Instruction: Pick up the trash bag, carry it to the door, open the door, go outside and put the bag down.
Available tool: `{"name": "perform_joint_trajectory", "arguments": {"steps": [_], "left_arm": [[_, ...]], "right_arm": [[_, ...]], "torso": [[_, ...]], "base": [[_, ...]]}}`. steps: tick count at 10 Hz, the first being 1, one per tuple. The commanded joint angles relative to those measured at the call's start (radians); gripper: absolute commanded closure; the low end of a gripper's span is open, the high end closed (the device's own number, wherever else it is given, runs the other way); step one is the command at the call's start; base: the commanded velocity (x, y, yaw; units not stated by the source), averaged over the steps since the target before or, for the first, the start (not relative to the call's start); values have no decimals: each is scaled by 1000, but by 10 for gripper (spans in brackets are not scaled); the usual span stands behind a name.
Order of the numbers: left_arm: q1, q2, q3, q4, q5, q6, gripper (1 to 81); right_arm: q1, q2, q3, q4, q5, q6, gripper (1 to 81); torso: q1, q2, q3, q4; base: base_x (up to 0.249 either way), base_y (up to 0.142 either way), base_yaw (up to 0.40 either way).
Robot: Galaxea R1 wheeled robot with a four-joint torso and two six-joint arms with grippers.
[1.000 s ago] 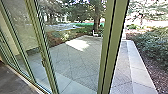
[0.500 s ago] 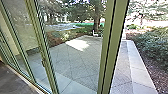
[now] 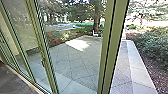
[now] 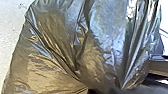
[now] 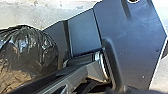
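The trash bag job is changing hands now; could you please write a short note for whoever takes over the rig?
Left gripper: the trash bag is close by in its wrist view; grip cannot be confirmed.
Right gripper: state cannot be told; its wrist view shows the bag too.
Ahead: green-framed glass panels, paving beyond; I cannot tell whether a door is open.
Done: the bag appears to be with the robot, near the glass.
Left: probably getting fully outside, and setting the bag down.

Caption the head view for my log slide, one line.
Green-framed glass panels in front of a paved yard, with a tree trunk beyond and bushes along the right.
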Motion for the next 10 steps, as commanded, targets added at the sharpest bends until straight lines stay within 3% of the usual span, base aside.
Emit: {"name": "perform_joint_trajectory", "arguments": {"steps": [1, 10], "left_arm": [[-44, -5, -4, 9, 64, 3, 811], [-42, -5, -4, 9, 64, 4, 811]], "right_arm": [[40, 13, 8, -12, -57, -5, 10], [38, 17, 6, -12, -49, -5, 10]], "torso": [[0, 0, 0, 0], [0, 0, 0, 0]], "base": [[0, 0, -185], [0, 0, -193]]}}
